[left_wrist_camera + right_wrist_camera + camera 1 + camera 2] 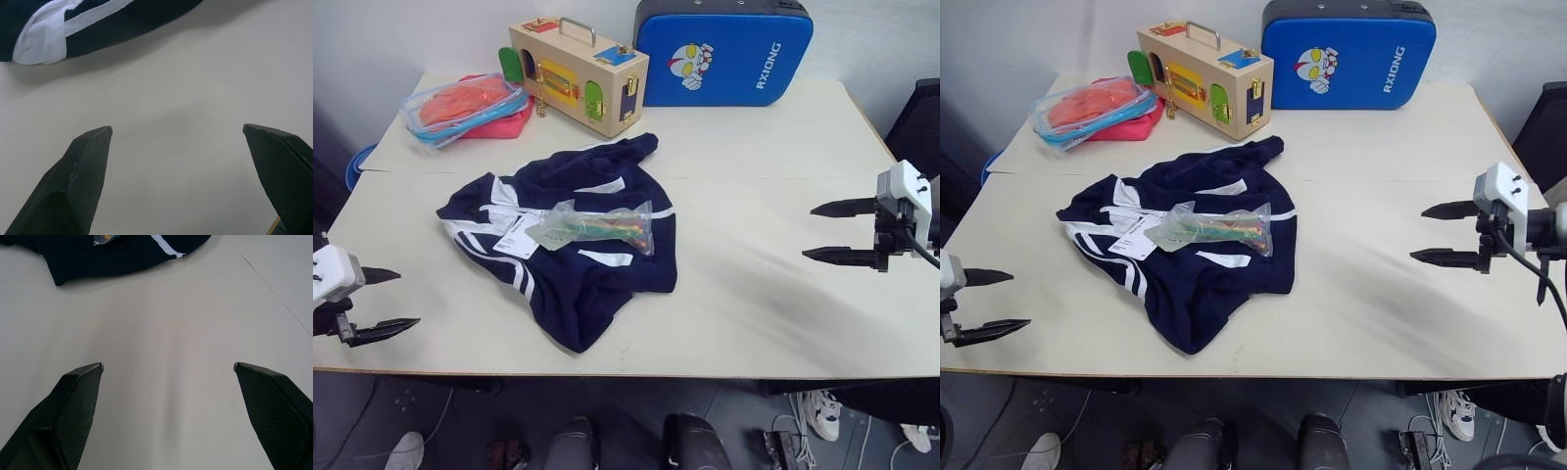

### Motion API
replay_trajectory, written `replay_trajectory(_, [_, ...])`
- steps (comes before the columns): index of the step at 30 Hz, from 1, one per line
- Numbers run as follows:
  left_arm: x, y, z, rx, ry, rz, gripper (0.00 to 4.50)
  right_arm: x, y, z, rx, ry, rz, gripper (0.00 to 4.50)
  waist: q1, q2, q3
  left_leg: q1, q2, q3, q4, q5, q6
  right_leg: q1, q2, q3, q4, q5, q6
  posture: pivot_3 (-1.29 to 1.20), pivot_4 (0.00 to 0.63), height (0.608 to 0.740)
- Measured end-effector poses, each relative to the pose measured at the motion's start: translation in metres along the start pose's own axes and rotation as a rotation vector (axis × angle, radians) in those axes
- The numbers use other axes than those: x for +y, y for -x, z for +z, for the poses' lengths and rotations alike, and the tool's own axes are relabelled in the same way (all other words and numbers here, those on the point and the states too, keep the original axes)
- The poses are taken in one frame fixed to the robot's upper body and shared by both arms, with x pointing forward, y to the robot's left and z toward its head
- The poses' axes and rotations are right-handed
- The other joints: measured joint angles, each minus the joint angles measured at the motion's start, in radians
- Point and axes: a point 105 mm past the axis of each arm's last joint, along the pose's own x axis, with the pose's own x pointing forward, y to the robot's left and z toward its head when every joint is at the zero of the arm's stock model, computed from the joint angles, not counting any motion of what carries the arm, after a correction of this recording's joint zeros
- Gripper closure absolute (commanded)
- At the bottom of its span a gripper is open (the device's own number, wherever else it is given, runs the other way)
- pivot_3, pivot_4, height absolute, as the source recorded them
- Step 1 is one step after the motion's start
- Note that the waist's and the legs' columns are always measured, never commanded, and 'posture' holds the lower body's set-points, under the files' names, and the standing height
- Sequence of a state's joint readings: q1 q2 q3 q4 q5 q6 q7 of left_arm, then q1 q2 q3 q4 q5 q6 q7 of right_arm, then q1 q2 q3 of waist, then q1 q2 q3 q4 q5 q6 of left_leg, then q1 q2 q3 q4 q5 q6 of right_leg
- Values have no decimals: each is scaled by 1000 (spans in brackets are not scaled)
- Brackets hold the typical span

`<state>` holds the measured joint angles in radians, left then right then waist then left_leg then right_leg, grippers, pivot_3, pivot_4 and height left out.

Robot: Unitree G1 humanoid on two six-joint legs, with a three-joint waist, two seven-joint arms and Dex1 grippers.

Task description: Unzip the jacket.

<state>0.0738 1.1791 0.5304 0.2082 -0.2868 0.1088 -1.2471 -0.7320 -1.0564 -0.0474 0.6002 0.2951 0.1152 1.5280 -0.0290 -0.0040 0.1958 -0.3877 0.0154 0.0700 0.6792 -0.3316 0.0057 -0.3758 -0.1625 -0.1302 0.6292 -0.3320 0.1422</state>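
Navy jacket (570, 235), crumpled, mid-table

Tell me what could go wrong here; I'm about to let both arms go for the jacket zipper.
1. The jacket lies crumpled, so the zipper may be hard to find and pinch.
2. A clear plastic bag and paper tags lie on top; an open gripper could grab those instead.
3. The left gripper and right gripper hover well off to either side, so the loose fabric may slide when pulled.
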Motion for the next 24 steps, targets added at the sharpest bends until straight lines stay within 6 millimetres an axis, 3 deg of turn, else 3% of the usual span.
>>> replay_trajectory(16, [3, 0, 1, -6, 37, 11, 0, 0, 0, -1, 3, 3, -2, 22, 0, 0, 0, 0, 0, 0, 0, 0, 0, 0, 0, 0, 0, 0, 0, 0, 150, 740])
replay_trajectory(24, [3, -7, 2, -62, 73, 34, 0, -9, -2, -5, 3, 21, -83, 22, 1, 0, 0, 0, 0, 0, 1, 0, 0, 0, 0, 0, 1, 0, 0, 0, 150, 740])
